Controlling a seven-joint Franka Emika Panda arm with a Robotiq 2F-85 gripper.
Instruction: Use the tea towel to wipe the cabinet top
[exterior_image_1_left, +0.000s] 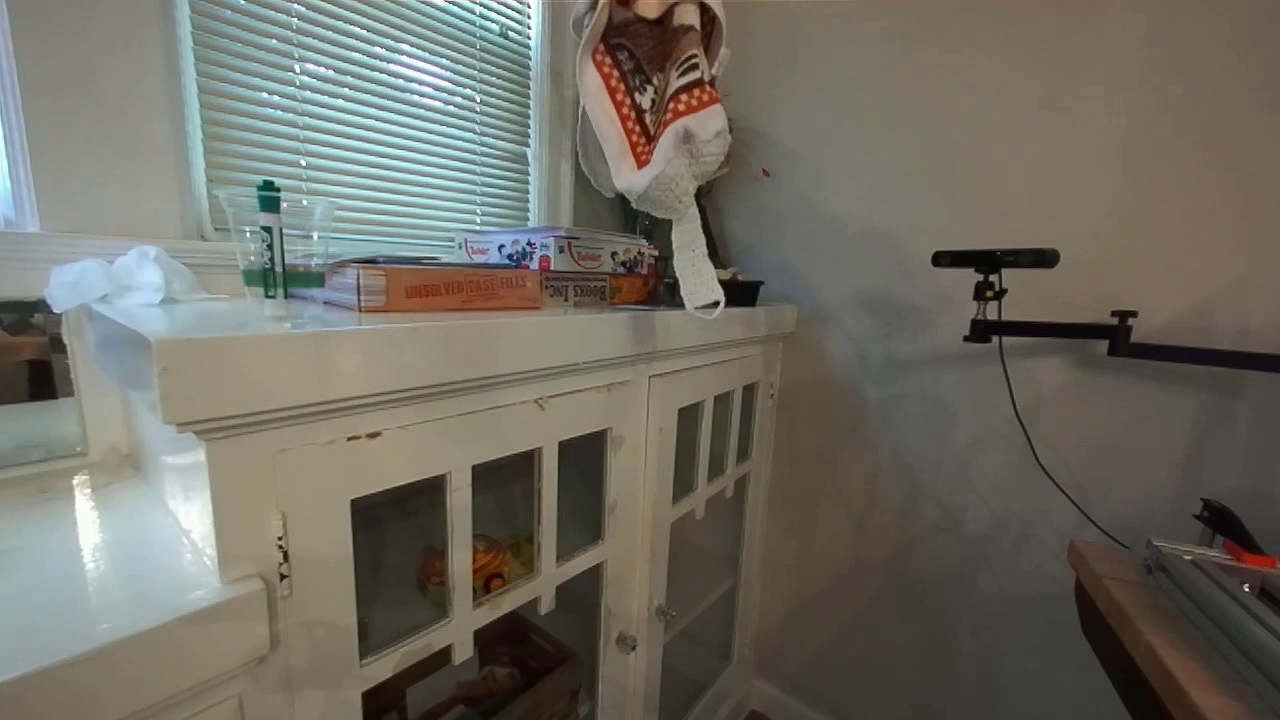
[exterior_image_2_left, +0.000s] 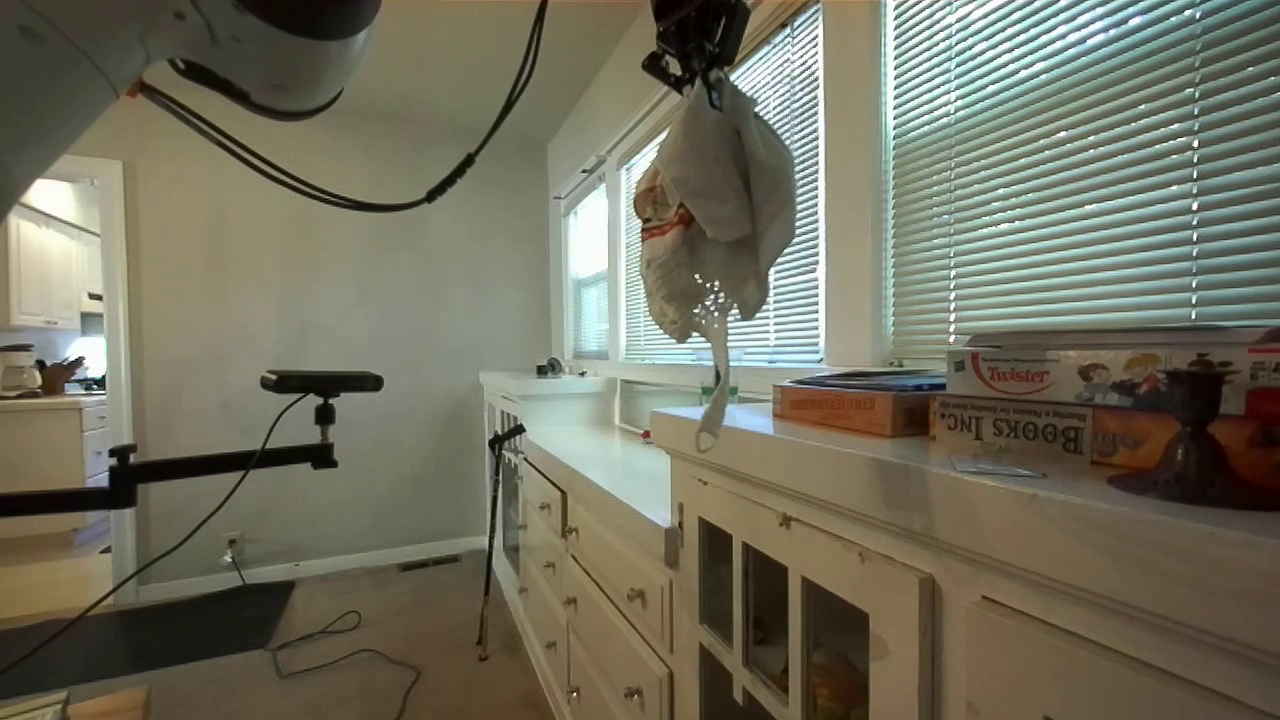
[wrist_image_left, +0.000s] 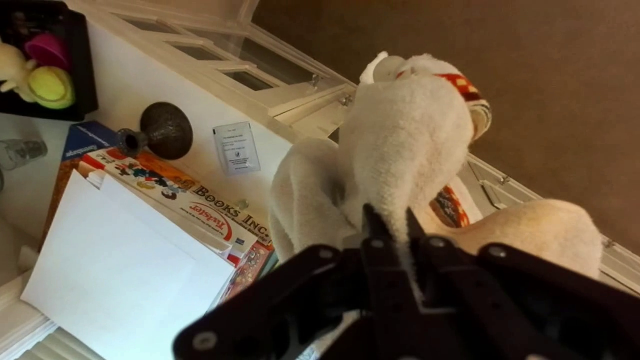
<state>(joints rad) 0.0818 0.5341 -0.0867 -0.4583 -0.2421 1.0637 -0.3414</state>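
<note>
"Where was the towel (exterior_image_2_left: 725, 190)?"

"Hanging in bunched folds from the gripper (wrist_image_left: 391, 217), which was clenched on a pinch of its cloth. Its narrow end crossed the front edge of the worktop (exterior_image_1_left: 450, 345) in both exterior views; I couldn't tell whether it touched."

"And the containers?"

"In an exterior view, a clear cup (exterior_image_1_left: 315, 235) stood at the worktop's left end, green low down. A green-capped marker (exterior_image_1_left: 270, 240) showed upright there, inside the cup or in front of it, I couldn't tell which. To the right lay boxes (exterior_image_1_left: 440, 290)."

"What about the black tray (wrist_image_left: 87, 65)?"

"In an exterior view it sat at the far right, past the boxes. The wrist view showed its load: a pink cup (wrist_image_left: 48, 49), a yellow-green ball (wrist_image_left: 51, 87) and a cream toy (wrist_image_left: 14, 65), close together."

"Anything in the cabinet (exterior_image_1_left: 240, 500)?"

"Through the glazed left door (exterior_image_1_left: 622, 500), an orange toy (exterior_image_1_left: 488, 562) and, lower down, a wooden box (exterior_image_1_left: 560, 665); what it held was too dim to name."
</note>
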